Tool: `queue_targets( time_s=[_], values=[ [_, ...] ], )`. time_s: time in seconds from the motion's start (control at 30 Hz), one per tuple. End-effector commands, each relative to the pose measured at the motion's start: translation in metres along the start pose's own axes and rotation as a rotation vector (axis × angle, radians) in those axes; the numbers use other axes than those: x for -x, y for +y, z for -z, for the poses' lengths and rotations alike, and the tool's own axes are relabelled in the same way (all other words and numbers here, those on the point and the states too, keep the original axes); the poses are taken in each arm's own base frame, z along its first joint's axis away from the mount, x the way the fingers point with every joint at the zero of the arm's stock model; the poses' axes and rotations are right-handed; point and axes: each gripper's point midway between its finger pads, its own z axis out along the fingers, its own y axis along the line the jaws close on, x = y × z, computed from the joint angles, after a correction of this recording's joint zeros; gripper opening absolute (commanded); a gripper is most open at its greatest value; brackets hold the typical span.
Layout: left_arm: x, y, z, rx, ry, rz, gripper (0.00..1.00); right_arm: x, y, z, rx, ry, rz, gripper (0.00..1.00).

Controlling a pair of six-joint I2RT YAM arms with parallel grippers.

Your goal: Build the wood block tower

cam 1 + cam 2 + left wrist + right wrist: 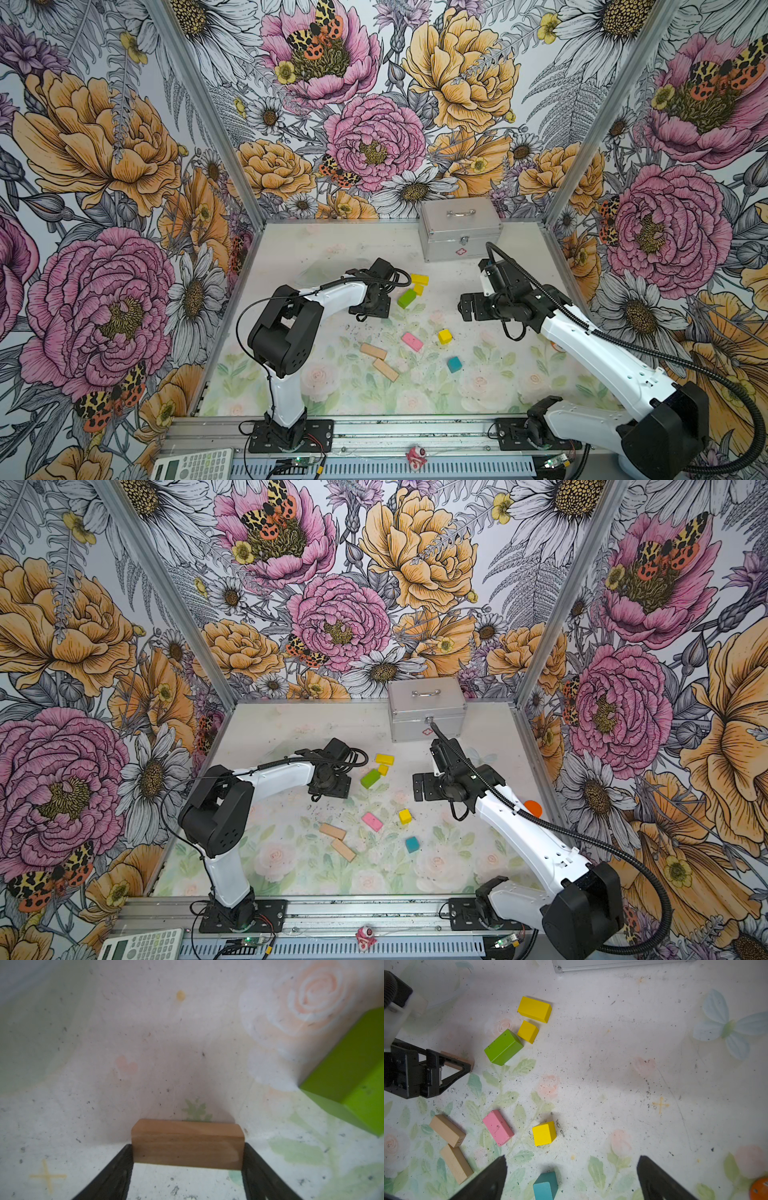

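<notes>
**A:** How much of the tower is up?

**B:** None of it, going by both top views. No block rests on another anywhere on the counter (pixel 324 245).

**A:** So what's in hand?

**B:** The left end effector (pixel 188 1154) is clenched on a tan bar (pixel 187 1136), pinched between both fingers. It sits low over the middle of the counter, a little toward the left edge. I can't tell whether the bar touches the surface. I'd judge it to be the first base piece.

**A:** And the loose blocks?

**B:** The green bar (pixel 406 298) lies just beside the held one. A small yellow cube (pixel 418 289) is right by its corner, and the yellow slab (pixel 419 279) sits beyond that, toward the far edge. Toward the near edge lie two more tan bars (pixel 373 351) (pixel 385 369), almost end to end. The pink slab (pixel 412 341) and a second yellow cube (pixel 444 336) are near them. The teal cube (pixel 454 364) is closer to the near edge.

**A:** The other arm?

**B:** The right end effector (pixel 572 1159) is released, jaws wide, with nothing between them. It hangs over the right half of the counter. The silver case (pixel 460 228) stands closed at the far edge, well apart from the blocks.

**A:** What's left, then?

**B:** Practically everything: the base has to be laid, then the pink, green and yellow pieces, with the cubes last.
</notes>
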Motion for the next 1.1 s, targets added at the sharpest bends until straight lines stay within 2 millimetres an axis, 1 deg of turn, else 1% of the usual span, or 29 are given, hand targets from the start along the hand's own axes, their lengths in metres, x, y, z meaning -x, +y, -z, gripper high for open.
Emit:
queue_targets(
  time_s=[0.0, 0.17, 0.2, 0.3, 0.43, 0.5, 0.57, 0.63, 0.7, 0.83, 0.9, 0.97, 1.07],
  values=[
    [0.015, -0.008, 0.008, -0.034, -0.038, 0.006, 0.73, 0.012, 0.006, 0.01, 0.035, -0.037, 0.011, 1.0],
    [0.016, -0.015, 0.018, -0.027, -0.071, -0.012, 0.79, 0.011, 0.008, 0.016, 0.051, -0.054, 0.015, 1.0],
    [0.023, -0.016, 0.033, -0.042, -0.11, -0.005, 0.81, 0.011, 0.008, 0.017, 0.054, -0.056, 0.014, 1.0],
    [0.023, -0.019, 0.047, -0.059, -0.137, 0.0, 0.84, 0.009, 0.009, 0.02, 0.066, -0.059, 0.01, 1.0],
    [0.016, -0.018, 0.054, -0.079, -0.139, 0.014, 0.85, 0.008, 0.009, 0.023, 0.069, -0.067, 0.001, 1.0],
    [0.012, -0.015, 0.054, -0.074, -0.136, 0.02, 0.84, 0.009, 0.01, 0.026, 0.075, -0.074, -0.003, 1.0],
    [0.007, -0.01, 0.061, -0.059, -0.144, 0.038, 0.84, 0.008, 0.011, 0.029, 0.084, -0.079, -0.007, 1.0],
    [-0.005, -0.007, 0.071, -0.045, -0.154, 0.051, 0.83, 0.007, 0.01, 0.03, 0.083, -0.08, -0.013, 1.0],
    [-0.021, -0.001, 0.082, -0.029, -0.178, 0.07, 0.84, 0.005, 0.012, 0.03, 0.088, -0.075, -0.013, 1.0],
    [-0.067, -0.002, 0.095, -0.077, -0.193, 0.095, 0.87, 0.001, 0.016, 0.028, 0.099, -0.063, 0.002, 1.0],
    [-0.083, -0.006, 0.099, -0.101, -0.198, 0.092, 0.89, 0.0, 0.018, 0.028, 0.104, -0.062, 0.012, 1.0],
    [-0.096, -0.007, 0.099, -0.115, -0.195, 0.09, 0.91, 0.0, 0.021, 0.029, 0.111, -0.063, 0.021, 1.0],
    [-0.106, -0.009, 0.095, -0.113, -0.181, 0.06, 0.93, -0.002, 0.024, 0.03, 0.118, -0.064, 0.029, 1.0]
  ],
)
